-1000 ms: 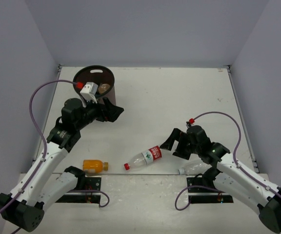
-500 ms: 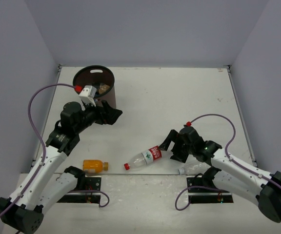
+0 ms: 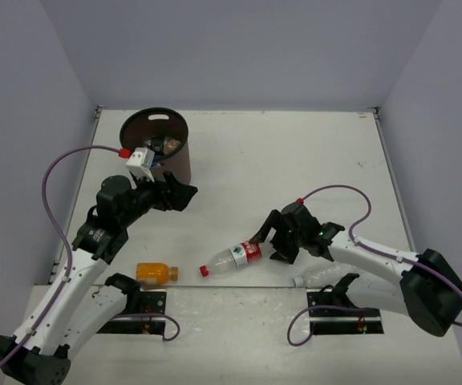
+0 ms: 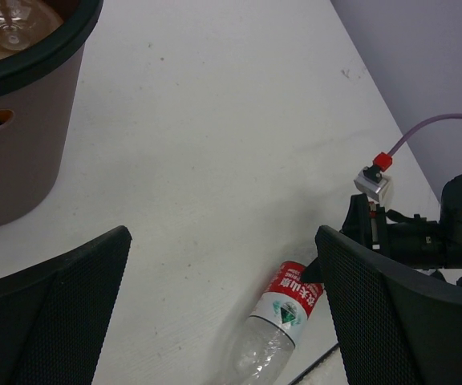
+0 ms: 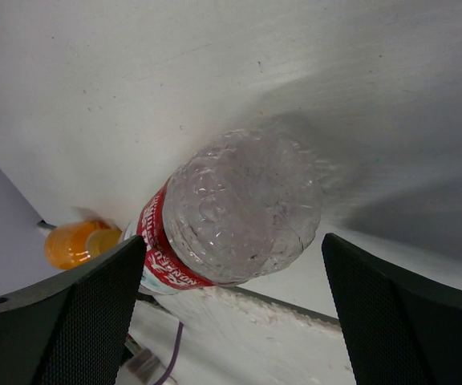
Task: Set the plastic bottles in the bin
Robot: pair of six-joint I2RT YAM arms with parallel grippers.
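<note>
The dark brown bin [image 3: 156, 143] stands at the far left with several bottles inside. A clear bottle with red label and cap [image 3: 232, 257] lies on the table near the front. My right gripper [image 3: 268, 244] is open at its base end. In the right wrist view the bottle's base [image 5: 241, 205] sits just ahead of my spread fingers [image 5: 62, 321]. An orange-filled bottle [image 3: 155, 273] lies at the near left. A plain clear bottle [image 3: 318, 277] lies under my right arm. My left gripper [image 3: 180, 193] is open and empty beside the bin.
The left wrist view shows the bin's wall [image 4: 14, 120] at the upper left, the red-labelled bottle [image 4: 283, 321] below and the right arm [image 4: 411, 233] to the right. The arm bases and a table seam lie along the near edge.
</note>
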